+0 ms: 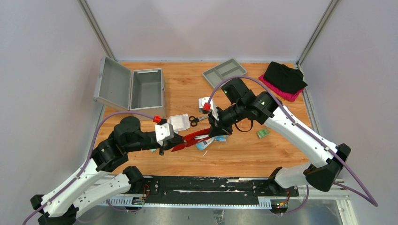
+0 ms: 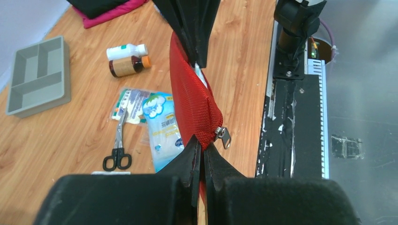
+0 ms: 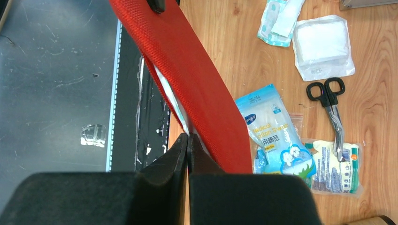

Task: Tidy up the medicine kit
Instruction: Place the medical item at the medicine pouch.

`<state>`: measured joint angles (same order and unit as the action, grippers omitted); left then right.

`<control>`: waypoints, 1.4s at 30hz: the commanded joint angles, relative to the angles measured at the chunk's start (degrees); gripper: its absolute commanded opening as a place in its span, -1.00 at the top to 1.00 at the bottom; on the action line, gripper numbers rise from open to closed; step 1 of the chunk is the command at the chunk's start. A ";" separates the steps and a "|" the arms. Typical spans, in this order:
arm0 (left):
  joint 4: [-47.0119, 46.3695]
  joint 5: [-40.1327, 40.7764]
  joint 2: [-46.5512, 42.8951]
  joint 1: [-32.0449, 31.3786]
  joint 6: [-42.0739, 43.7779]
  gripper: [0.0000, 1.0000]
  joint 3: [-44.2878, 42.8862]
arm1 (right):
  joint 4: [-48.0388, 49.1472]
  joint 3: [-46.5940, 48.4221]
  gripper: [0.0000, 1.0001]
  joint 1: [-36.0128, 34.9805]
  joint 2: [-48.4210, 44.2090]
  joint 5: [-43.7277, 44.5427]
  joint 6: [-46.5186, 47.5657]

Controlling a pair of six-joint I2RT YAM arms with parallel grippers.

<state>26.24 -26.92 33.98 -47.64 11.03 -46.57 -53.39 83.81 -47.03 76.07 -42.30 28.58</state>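
Observation:
A red zip pouch (image 1: 190, 139) hangs stretched between my two grippers above the table's middle. My left gripper (image 1: 172, 140) is shut on its end, right by the metal zipper pull (image 2: 224, 137); the left wrist view shows the pouch (image 2: 195, 103) running away from the jaws. My right gripper (image 1: 213, 125) is shut at the other end, pinching the edge of a white pack that shows inside the pouch's opening. In their own views the left gripper (image 2: 202, 147) and the right gripper (image 3: 188, 138) both have their jaws pressed together.
A blue cotton swab pack (image 3: 272, 131), scissors (image 3: 331, 101), a gauze pack (image 3: 324, 47) and a plaster pack (image 3: 335, 168) lie under the pouch. Two bottles (image 2: 126, 58) lie near the grey tray (image 1: 225, 72). An open grey case (image 1: 131, 86) stands at the back left, with a black and pink cloth (image 1: 284, 77) at the back right and a green box (image 1: 263, 133) nearer.

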 commanded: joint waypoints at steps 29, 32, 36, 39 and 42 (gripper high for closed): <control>-4.70 -3.67 -0.83 0.44 -2.35 1.00 1.41 | 5.31 -5.06 0.68 -0.94 -5.92 7.10 0.54; -4.59 -0.44 -1.02 0.44 -2.77 1.00 1.52 | 6.25 -5.60 0.73 -0.96 -6.47 7.34 -0.10; -2.88 12.80 -1.83 0.44 -5.04 1.00 1.35 | 13.87 -9.56 0.68 -0.96 -10.26 11.34 -5.19; -3.73 26.87 -4.99 0.44 -8.42 1.00 2.37 | 26.32 -15.59 0.63 -0.96 -14.53 18.57 -13.68; -4.44 37.91 -9.81 0.44 -10.71 1.00 3.60 | 40.95 -22.91 0.56 -0.96 -17.94 24.89 -23.35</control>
<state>23.64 -7.99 29.50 -47.64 4.60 -44.18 -32.75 67.83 -47.35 62.06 -27.59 19.16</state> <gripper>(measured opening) 0.044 0.208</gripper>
